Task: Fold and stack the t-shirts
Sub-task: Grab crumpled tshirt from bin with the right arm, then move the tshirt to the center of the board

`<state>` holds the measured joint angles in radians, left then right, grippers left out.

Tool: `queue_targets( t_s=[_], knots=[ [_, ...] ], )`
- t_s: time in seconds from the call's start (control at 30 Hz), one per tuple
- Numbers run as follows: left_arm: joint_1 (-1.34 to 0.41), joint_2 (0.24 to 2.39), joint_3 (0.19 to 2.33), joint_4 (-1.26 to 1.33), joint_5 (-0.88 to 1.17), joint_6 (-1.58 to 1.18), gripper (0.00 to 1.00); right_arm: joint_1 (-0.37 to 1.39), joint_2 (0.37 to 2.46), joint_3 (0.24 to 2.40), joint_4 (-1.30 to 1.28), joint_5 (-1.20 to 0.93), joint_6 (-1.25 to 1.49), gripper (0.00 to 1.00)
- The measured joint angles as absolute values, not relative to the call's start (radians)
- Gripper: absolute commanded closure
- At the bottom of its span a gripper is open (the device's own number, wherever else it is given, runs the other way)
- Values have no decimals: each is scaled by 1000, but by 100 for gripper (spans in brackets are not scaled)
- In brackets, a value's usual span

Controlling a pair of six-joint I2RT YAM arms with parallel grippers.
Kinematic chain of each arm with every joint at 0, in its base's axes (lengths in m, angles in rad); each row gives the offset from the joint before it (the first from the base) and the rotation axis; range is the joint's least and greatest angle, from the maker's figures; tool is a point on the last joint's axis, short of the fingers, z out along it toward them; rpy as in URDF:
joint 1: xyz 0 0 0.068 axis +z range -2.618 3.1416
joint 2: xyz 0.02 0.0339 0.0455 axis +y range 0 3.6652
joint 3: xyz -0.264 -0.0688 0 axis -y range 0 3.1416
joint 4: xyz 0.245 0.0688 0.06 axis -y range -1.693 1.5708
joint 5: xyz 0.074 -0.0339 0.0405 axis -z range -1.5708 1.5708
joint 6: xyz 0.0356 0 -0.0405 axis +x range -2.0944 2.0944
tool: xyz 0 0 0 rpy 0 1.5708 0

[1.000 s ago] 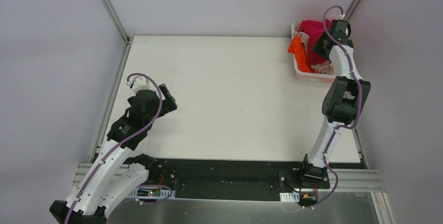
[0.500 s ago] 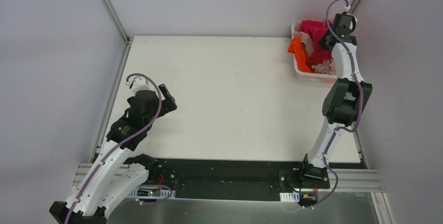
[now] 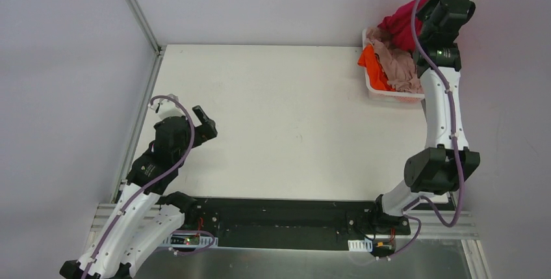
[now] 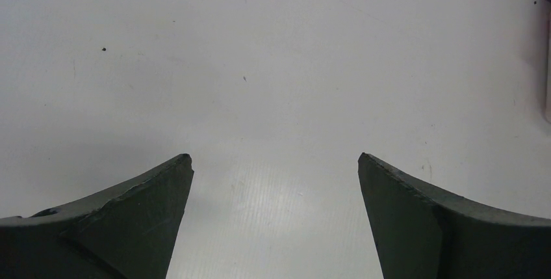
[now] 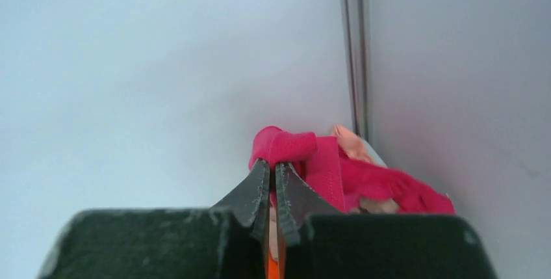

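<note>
Table: white top, faintly scuffed, grey walls close around it
Left gripper: well above the left part of the table, jaws spread wide
Right gripper: high above the far right corner, jaws pinching a fold of the red shirt
Red shirt: crimson, bunched, hanging toward the basket
Basket: white, far right corner; orange shirt draped over its left rim, crumpled beige shirt inside
</note>
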<state>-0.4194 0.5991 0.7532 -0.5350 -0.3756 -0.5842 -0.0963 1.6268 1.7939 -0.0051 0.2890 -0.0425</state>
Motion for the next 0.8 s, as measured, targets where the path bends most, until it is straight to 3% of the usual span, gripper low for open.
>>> queue_targets(
  t_s=[0.33, 0.5, 0.8],
  knots=[
    [-419, 586, 753, -535, -367, -584, 0, 24, 1538, 1980, 35, 263, -105, 100],
    [-419, 567, 753, -535, -352, -584, 0, 103, 1541, 2187, -49, 225, -89, 100],
    [-419, 554, 753, -535, -338, -585, 0, 463, 1498, 2297, -77, 77, -39, 100]
  ],
)
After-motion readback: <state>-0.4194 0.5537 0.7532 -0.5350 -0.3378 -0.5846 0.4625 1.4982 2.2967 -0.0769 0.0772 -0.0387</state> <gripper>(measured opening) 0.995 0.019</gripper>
